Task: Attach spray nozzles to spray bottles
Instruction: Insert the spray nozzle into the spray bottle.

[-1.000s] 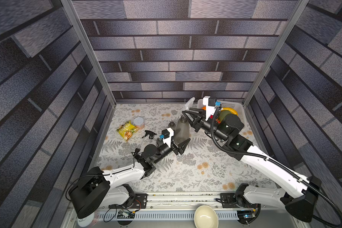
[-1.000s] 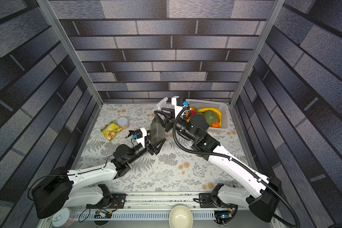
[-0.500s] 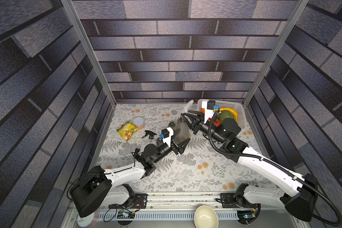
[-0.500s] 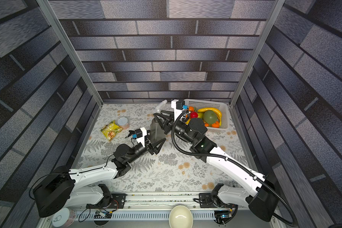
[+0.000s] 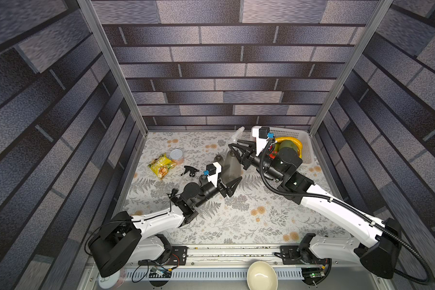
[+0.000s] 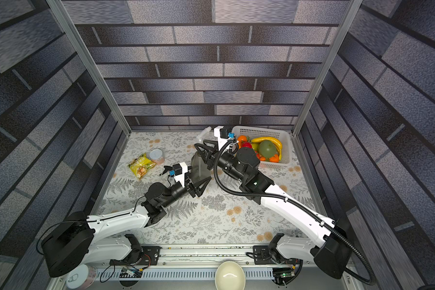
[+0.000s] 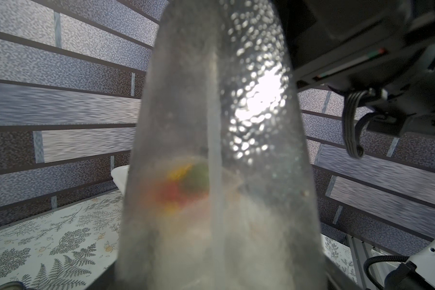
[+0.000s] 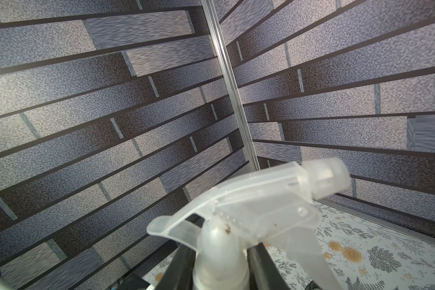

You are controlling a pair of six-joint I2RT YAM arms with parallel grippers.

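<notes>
Right hand (image 8: 221,261), clenched on the white nozzle (image 8: 256,206), should turn squarely; left hand (image 5: 230,186), at 6 o'clock, grips the bottle (image 5: 230,164).

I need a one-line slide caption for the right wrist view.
Right gripper holding the translucent white spray nozzle by its collar.

Near half of mat (image 5: 236,221) open, wide lane. Centre blocked: L gripper (image 5: 235,187) on bottle (image 5: 231,165), R gripper (image 5: 233,148) on white nozzle (image 5: 237,133) atop. Far L: bag (image 5: 161,167), can (image 5: 176,154), black nozzle (image 5: 190,170), 2 spare bottles (image 5: 217,158) crowd. Far R corner: basket (image 5: 304,135).
</notes>
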